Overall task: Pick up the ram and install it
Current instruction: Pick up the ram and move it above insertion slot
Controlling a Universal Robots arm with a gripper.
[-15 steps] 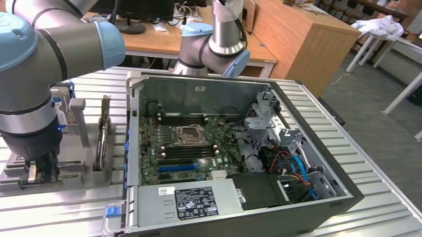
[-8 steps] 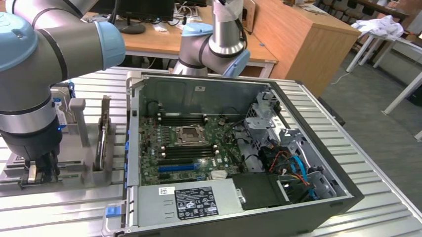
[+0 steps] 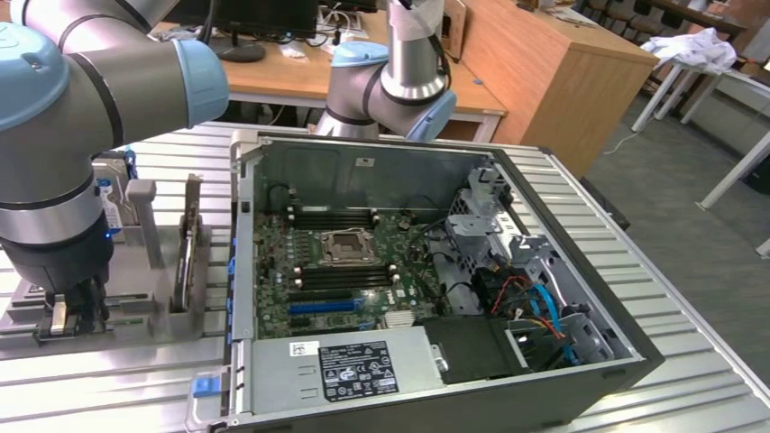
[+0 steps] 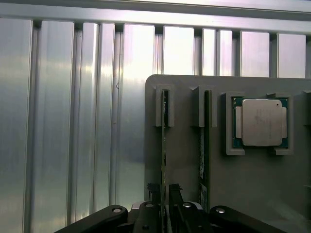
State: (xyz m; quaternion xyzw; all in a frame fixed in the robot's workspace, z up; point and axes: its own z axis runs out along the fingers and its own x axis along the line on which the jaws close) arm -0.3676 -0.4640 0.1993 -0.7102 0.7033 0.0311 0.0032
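The ram (image 4: pixel 164 121) is a thin green stick standing on edge in a slot of the grey holder plate (image 4: pixel 184 165). My gripper (image 4: pixel 164 193) is lowered over its near end, one finger on each side of the stick closed on it. A second green stick (image 4: pixel 202 136) stands in the neighbouring slot. In the exterior view my gripper (image 3: pixel 70 317) hangs low over the grey holder (image 3: pixel 132 307) at the exterior view's left, beside the open computer case (image 3: pixel 578 356). The black memory slots (image 3: pixel 331 217) lie on the motherboard (image 3: pixel 301 298) inside the case.
A processor chip (image 4: pixel 261 122) sits in its own recess of the holder plate. A ribbed metal table (image 4: pixel 73 121) carries everything. A second robot arm (image 3: pixel 403 72) stands behind the case. Cables and a drive cage (image 3: pixel 493 225) fill the case's right part.
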